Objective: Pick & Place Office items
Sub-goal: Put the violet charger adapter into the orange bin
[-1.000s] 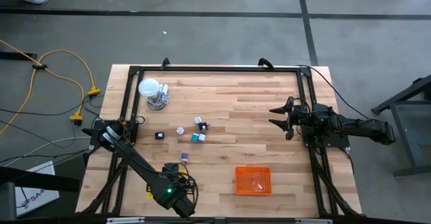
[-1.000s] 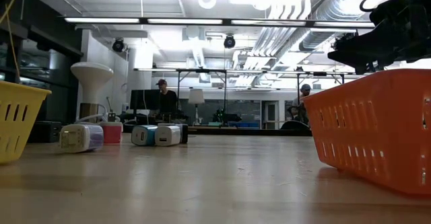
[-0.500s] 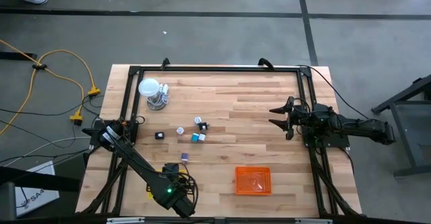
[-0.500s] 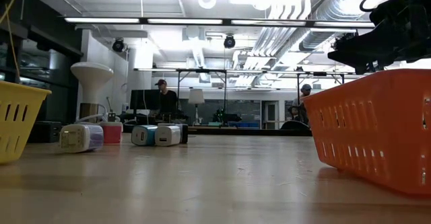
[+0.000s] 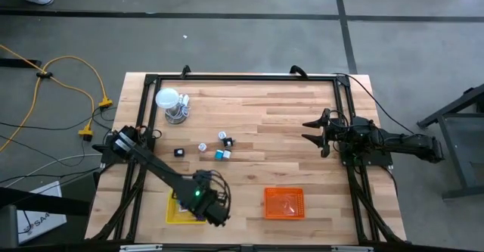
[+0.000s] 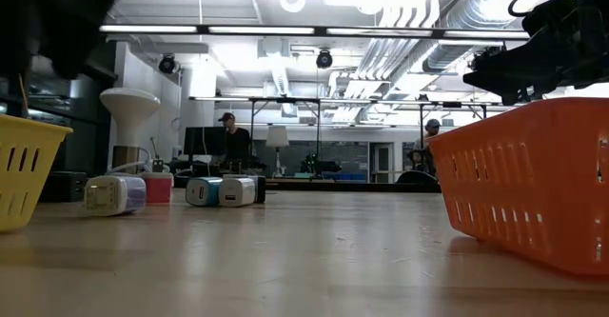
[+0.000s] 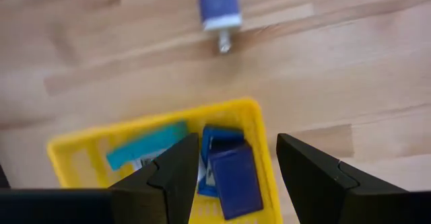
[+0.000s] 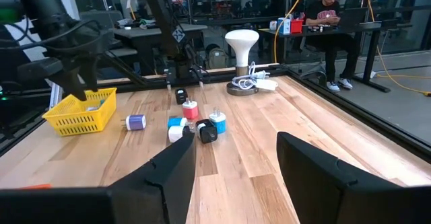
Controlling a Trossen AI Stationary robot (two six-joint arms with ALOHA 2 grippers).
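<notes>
The left end effector (image 7: 234,173) hangs open and empty over the yellow tray (image 7: 259,133), which holds blue office items (image 7: 232,177). The right end effector (image 5: 316,134), also open and empty, waits at the counter's (image 5: 280,116) right side.

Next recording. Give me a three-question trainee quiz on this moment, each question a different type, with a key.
1. True or false: the orange tray already holds several office items.
2. Multiple choice: the left gripper is (A) over the yellow tray, (B) beside the white globe, (C) over the orange tray.
3. Fill in: the right gripper hangs with its fingers ____ and nothing between them.

Key:
1. False; it looks empty, while the yellow tray holds blue and teal items.
2. A.
3. open.
</notes>
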